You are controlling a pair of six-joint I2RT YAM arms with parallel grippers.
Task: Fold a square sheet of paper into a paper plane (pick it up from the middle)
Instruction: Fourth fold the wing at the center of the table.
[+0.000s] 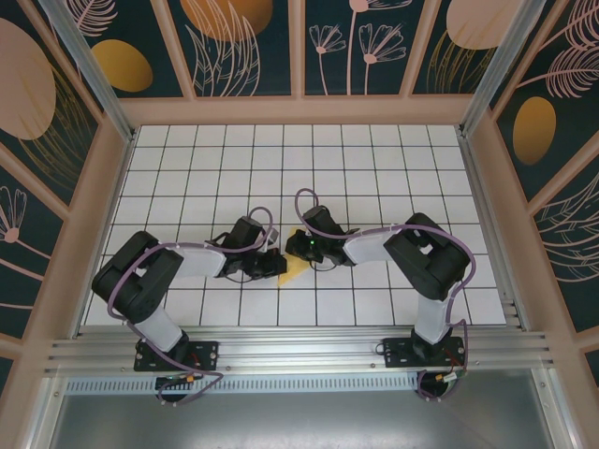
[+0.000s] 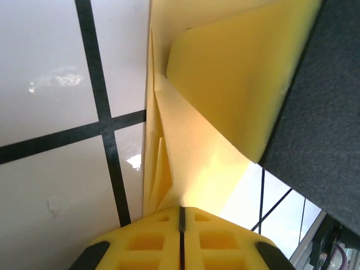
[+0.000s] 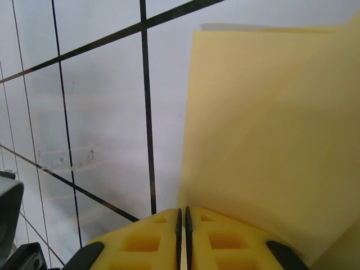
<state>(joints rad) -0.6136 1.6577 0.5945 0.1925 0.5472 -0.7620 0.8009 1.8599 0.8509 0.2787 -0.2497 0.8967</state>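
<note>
Enclosing gridded white table (image 1: 187,168): floral walls (image 1: 253,47); paper (image 1: 296,269) seemingly folded.

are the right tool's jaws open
Yes, the right tool has its jaws slightly open at the edge of the yellow paper.

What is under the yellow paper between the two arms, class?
The white gridded table shows all around the yellow paper. The patch directly beneath the paper is covered, so it cannot be seen.

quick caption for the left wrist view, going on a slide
Left gripper shut on the yellow paper, pinching its folded layers over the white grid table.
</note>
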